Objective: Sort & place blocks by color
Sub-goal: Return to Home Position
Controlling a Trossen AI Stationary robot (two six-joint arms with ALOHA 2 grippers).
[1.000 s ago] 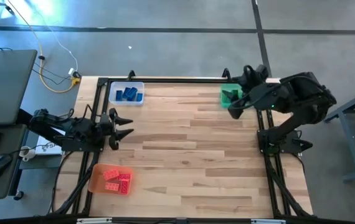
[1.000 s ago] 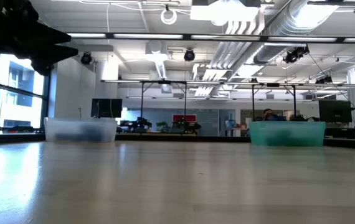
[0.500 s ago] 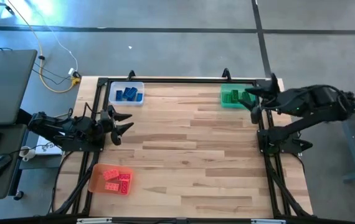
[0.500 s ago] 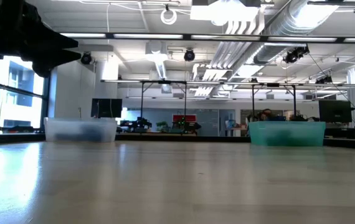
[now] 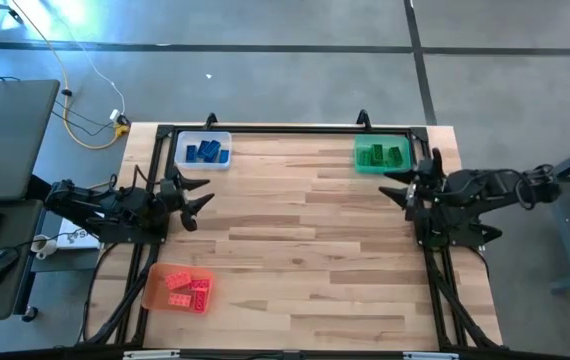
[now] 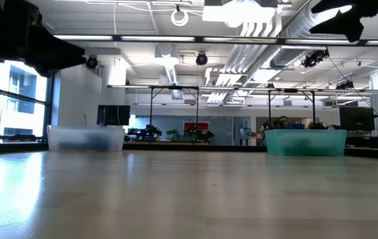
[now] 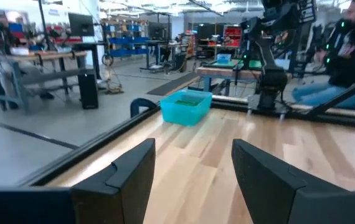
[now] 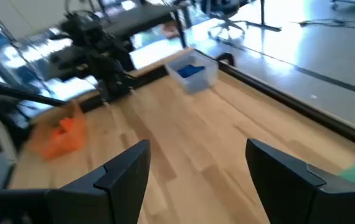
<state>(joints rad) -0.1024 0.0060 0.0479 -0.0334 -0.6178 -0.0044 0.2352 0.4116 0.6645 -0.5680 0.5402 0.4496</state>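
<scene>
Close to the near-left corner of the bench (image 5: 305, 250) the orange tray (image 5: 153, 292) is found, and the orange-red blocks (image 5: 187, 290) are heaped inside it, toward the side facing the middle of the bench. No loose block is seen on the bare wood.

About halfway along the left edge the left gripper (image 5: 205, 193) is held above the surface and pointed inward. Its fingers (image 7: 127, 177) are spread wide, and nothing is gripped between them. At the right edge, roughly opposite, the right gripper (image 5: 389, 186) is held above the wood and pointed inward as well. Its fingers (image 8: 124, 174) are likewise parted and nothing is carried. The two grippers are kept well apart, with the width of the bench between them.

At the far-left corner the clear tray (image 5: 180, 140) is set, and the blue blocks (image 5: 207, 152) are gathered in it. At the far edge near the right corner the green tray (image 5: 357, 158) is placed, and the green blocks (image 5: 380, 155) are held within it, just beyond the right gripper.
</scene>
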